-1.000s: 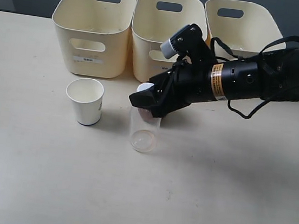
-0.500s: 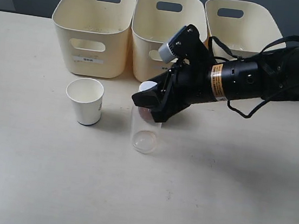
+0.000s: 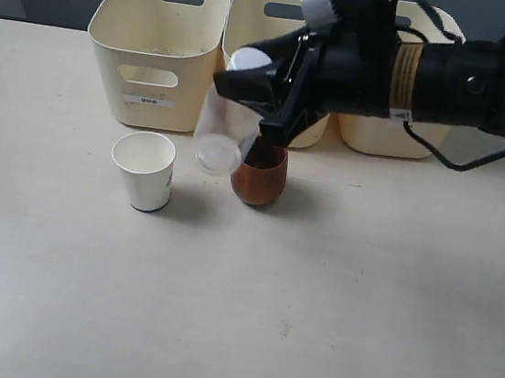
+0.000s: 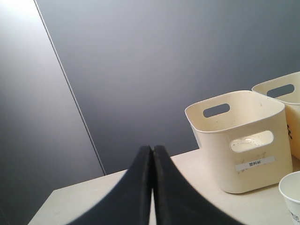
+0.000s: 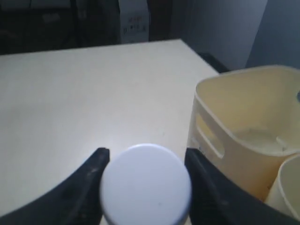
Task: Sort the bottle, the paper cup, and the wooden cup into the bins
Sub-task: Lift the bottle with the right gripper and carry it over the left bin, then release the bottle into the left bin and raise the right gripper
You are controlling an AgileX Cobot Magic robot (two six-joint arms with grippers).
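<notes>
1. The table (image 3: 358, 303) is a broad, pale, matte surface under the fingers.
2. Three bins (image 3: 157, 48) of smooth cream plastic, with rounded corners and oval handle holes, stand in one row behind the fingers; the right arm (image 3: 450, 80) crosses in front of the middle and far-right bins.
3. The right gripper (image 3: 247, 82) holds one bottle (image 3: 218, 129), clear plastic with a white cap (image 5: 145, 183), lifted off the table and tilted; the two black fingers (image 5: 91, 183) close against the cap on both sides.
4. One wooden cup (image 3: 259, 179), reddish-brown and round, stands on the table just under these fingers.
5. One paper cup (image 3: 144, 170), white and tapered, stands beside the bottle, away from the fingers.
6. The left gripper (image 4: 152, 154) has its fingers pressed together, empty.
</notes>
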